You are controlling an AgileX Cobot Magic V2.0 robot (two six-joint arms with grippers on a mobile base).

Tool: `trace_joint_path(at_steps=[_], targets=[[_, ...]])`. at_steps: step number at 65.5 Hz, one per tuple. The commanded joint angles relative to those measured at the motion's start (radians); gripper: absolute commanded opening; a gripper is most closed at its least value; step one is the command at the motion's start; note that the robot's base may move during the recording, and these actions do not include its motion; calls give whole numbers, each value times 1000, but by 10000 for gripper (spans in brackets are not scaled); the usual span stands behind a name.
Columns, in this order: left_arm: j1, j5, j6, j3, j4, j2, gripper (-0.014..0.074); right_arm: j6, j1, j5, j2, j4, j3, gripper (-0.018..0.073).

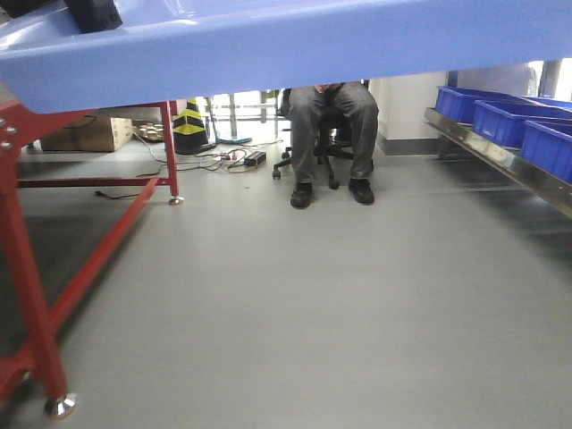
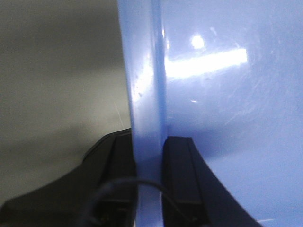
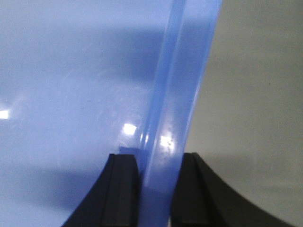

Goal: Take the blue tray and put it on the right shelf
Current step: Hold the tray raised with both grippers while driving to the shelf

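The light blue tray [image 1: 295, 45] is held up in the air and fills the top of the front view. My left gripper [image 2: 149, 151] is shut on the tray's left rim [image 2: 147, 94], one black finger on each side of it. My right gripper [image 3: 156, 165] is shut on the tray's right rim [image 3: 180, 94] in the same way. A dark part of the left gripper [image 1: 94, 13] shows above the tray at the top left. The steel right shelf [image 1: 500, 161] runs along the right edge of the front view, lower than the tray.
Three deep dark blue bins [image 1: 505, 121] stand on the right shelf. A red metal table frame [image 1: 36, 295] stands at the left. A seated person [image 1: 332, 134] on an office chair is straight ahead, with cables [image 1: 237, 161] and a striped cone [image 1: 189, 125] on the grey floor.
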Motion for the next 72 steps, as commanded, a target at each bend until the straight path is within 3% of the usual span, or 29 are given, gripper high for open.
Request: trace_joint_path(at_steps=[1, 72], targets=[[-14, 98, 37, -23, -50, -33, -46, -26, 1, -89, -19, -8, -32, 56], [-14, 98, 37, -23, -69, -33, -46, -26, 1, -88, -18, -7, -32, 56]])
